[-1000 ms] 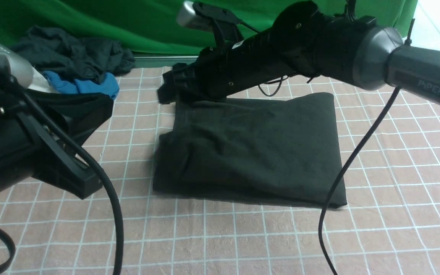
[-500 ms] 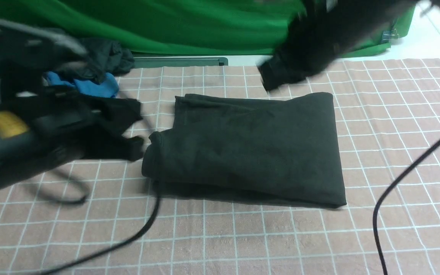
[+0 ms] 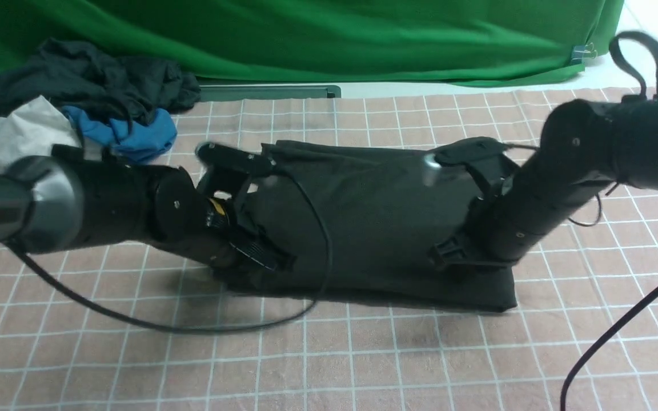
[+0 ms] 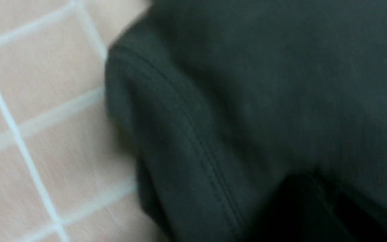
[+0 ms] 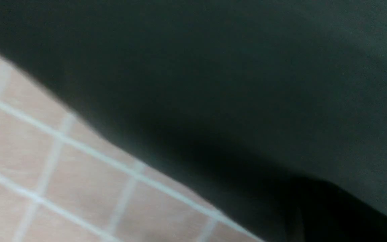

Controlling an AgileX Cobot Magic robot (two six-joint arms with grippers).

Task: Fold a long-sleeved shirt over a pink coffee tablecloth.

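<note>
Long-sleeved shirt [image 3: 374,217], lying folded on the pink coffee tablecloth [image 3: 363,354], is now met at its two ends by the newly lowered left gripper [image 3: 260,254] and right gripper [image 3: 446,258], both pressed together, a hold on cloth being unconfirmed, so another fold is judged imminent.

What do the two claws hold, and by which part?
It cannot be told. The left claw is shut at the left edge of the folded black long-sleeved shirt, the right claw shut near its right side.
</note>
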